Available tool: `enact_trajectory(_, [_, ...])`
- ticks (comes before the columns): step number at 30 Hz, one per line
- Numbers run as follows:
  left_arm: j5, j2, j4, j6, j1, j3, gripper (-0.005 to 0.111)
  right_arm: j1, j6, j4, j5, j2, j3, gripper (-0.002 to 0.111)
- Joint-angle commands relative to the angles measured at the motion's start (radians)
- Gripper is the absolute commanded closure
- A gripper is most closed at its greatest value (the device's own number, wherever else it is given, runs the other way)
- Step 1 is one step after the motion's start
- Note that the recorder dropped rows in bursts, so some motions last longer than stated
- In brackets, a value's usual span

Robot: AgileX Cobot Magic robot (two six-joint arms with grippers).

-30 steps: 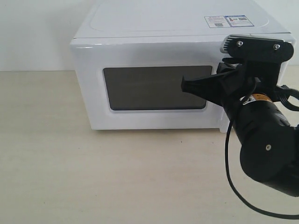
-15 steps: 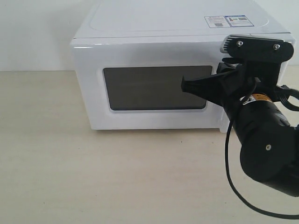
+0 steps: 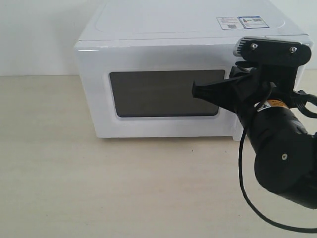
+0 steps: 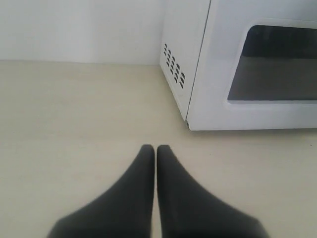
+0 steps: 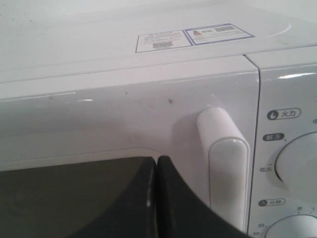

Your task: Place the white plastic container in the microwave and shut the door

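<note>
Reading this as either the tail end of the job or its very start; I can't settle which. Door (image 3: 99, 99) sits flush on the microwave (image 3: 163, 20), centre of the exterior frame. Right fingers (image 3: 198, 91) are pinched fully together and hold nothing. Their tips are at the right edge of the dark window (image 3: 158, 94), just beside the bar handle (image 5: 225, 168). Whether they touch the door can't be confirmed. Left fingers (image 4: 151, 156) are likewise together and empty, low over the worktop (image 4: 74, 114), near the microwave's vented side and well apart from the door.

White plastic container: not visible in any view, and the window is too dark to tell whether it's inside.

Next move, if it's in: back the right arm straight off without snagging the handle. If it's not: spread the fingers, hook the handle, swing the door out on its likely left hinge, then locate the box.
</note>
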Motion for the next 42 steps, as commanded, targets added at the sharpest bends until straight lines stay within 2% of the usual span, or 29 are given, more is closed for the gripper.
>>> enact_trajectory(1, [0.006, -0.002, 0.012, -0.016, 0.013, 0.004, 0.103, 0.001, -0.003, -0.002, -0.012, -0.010, 0.006, 0.108])
enact_trajectory(32, [0.002, -0.002, 0.017, -0.009, 0.013, 0.004, 0.103, 0.001, -0.003, -0.002, -0.012, -0.010, 0.006, 0.108])
enact_trajectory(36, [0.002, -0.002, 0.017, -0.009, 0.013, 0.004, 0.103, 0.001, -0.071, -0.001, -0.052, -0.010, 0.006, 0.108])
enact_trajectory(42, [0.002, -0.002, 0.017, -0.008, 0.013, 0.004, 0.103, 0.001, -0.068, 0.002, -0.064, -0.010, 0.006, 0.108])
